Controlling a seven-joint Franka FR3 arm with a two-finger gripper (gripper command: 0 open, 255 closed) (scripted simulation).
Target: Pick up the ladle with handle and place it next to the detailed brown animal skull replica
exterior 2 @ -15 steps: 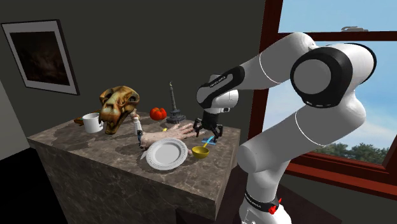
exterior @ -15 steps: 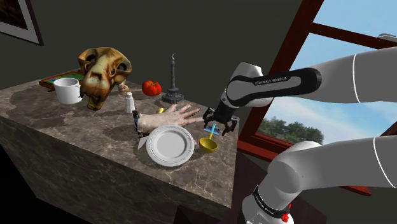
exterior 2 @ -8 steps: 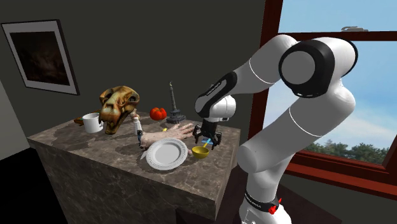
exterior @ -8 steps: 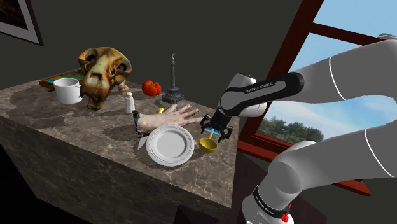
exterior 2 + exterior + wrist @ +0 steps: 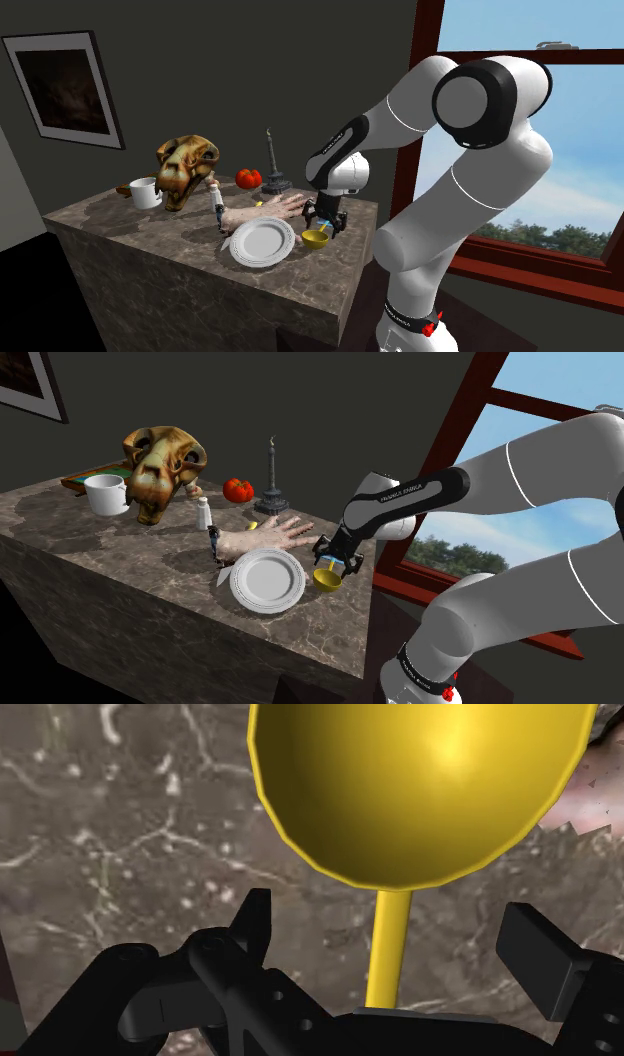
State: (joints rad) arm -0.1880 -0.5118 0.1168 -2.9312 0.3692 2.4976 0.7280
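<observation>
Straddling the ladle's (image 5: 420, 784) thin handle, the black gripper (image 5: 390, 919) hangs low over the marble counter (image 5: 100, 567). Its two fingers stand apart on either side of the stem and touch neither side, so nothing is gripped yet. The ladle (image 5: 327, 579) rests on the counter near the corner closest to the arm, its yellow bowl just beside the rim of the white plate (image 5: 268, 580). That centred, wide stance looks chosen so the fingers close on the slim stem rather than the round bowl, which would be too broad to clasp. The brown skull (image 5: 160, 472) sits well apart, toward the shoulder view's left, with a white mug (image 5: 105, 494) just beside it. Between ladle and skull lie the plate, a flesh-coloured model hand (image 5: 265, 537), a small dark figurine (image 5: 213, 542) and a white shaker (image 5: 203, 512). A tomato (image 5: 238, 489) and a dark candlestick (image 5: 272, 477) stand further back. Any carry probably needs height to clear these.
</observation>
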